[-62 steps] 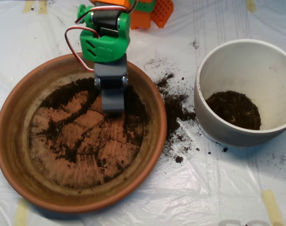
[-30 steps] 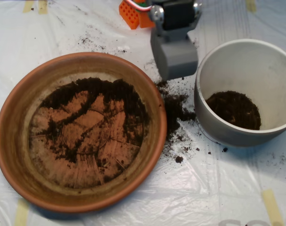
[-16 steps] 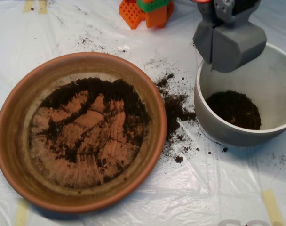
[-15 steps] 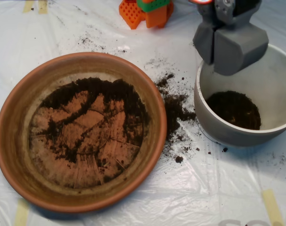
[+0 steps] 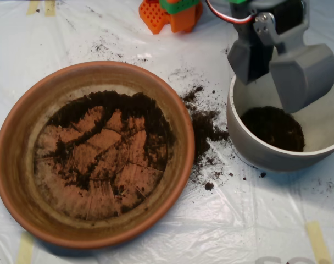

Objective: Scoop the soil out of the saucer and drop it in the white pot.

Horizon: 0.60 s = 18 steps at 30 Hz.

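Observation:
The terracotta saucer lies at the left, with dark soil spread thinly over its floor, thickest along the far side. At the right stands the white pot with a dark heap of soil in its bottom. My grey scoop hangs over the pot's far-left rim. It is open, its two shells spread apart above the pot's inside. I see no soil between the shells.
Spilled soil lies on the plastic sheet between saucer and pot. An orange and green arm base sits at the top edge. Yellow tape strips mark the sheet.
The scoop has lifted out of the saucer and swung right to above the pot. Its shells, together half a second ago, have now spread apart.

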Motion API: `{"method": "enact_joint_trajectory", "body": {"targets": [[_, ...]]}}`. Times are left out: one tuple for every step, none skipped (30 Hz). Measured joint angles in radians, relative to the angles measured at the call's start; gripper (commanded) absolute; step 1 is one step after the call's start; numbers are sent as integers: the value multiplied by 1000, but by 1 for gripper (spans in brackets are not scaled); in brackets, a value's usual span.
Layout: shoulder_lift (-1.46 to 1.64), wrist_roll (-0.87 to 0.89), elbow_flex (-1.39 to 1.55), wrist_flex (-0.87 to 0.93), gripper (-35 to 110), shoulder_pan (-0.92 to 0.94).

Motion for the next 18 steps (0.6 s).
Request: {"method": "enact_joint_trajectory", "body": {"targets": [[14, 15, -2, 6, 27, 0], [26, 26, -5, 11, 28, 0], [37, 35, -11, 15, 28, -2], [48, 46, -17, 25, 28, -2], [64, 57, -20, 28, 28, -2], [81, 66, -20, 28, 27, -2], [103, 69, -21, 28, 27, 0], [127, 69, -21, 28, 27, 2], [156, 69, -14, 28, 26, 5], [193, 69, 8, 28, 25, 9], [238, 69, 41, 26, 24, 17], [288, 67, 87, 17, 23, 23], [344, 63, 144, 5, 23, 35], [402, 57, 213, -17, 22, 49], [465, 52, 285, -38, 22, 63], [522, 44, 362, -58, 22, 81], [574, 40, 433, -77, 22, 100], [617, 37, 492, -91, 22, 114]]}}
